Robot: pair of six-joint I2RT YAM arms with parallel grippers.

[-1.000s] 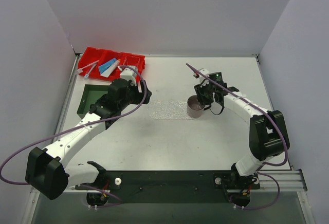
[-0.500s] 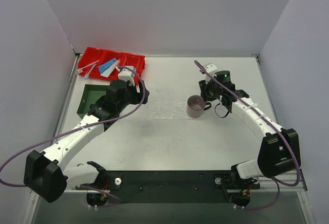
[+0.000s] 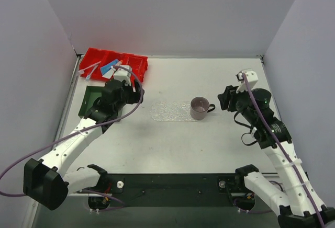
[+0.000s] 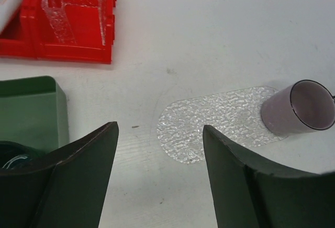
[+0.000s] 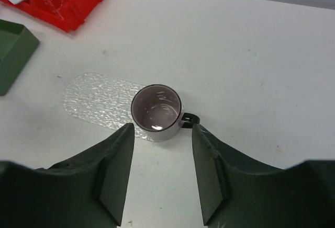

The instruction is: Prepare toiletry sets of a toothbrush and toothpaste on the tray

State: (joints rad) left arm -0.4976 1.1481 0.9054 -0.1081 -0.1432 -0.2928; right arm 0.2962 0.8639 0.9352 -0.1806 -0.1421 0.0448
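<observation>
The clear bumpy oval tray (image 3: 168,111) lies mid-table, also in the left wrist view (image 4: 214,123) and the right wrist view (image 5: 97,101). Nothing lies on it except a mug at its right end. The blue toothpaste (image 3: 109,69), the white-grey toothpaste (image 3: 117,65) and the pale toothbrushes (image 3: 89,70) lie in the red bin (image 3: 137,62). My left gripper (image 3: 134,88) (image 4: 159,129) is open and empty, between the bin and the tray. My right gripper (image 3: 225,99) (image 5: 162,132) is open and empty, right of the mug.
A purple-grey mug (image 3: 199,107) (image 5: 156,111) stands upright on the tray's right end, handle to the right. A dark green square tray (image 3: 90,102) (image 4: 29,113) lies left of the clear tray, partly under my left arm.
My right gripper has drawn back from the mug to the right and the arm has swung outward. My left gripper has shifted left toward the green tray. The mug has stayed put.
</observation>
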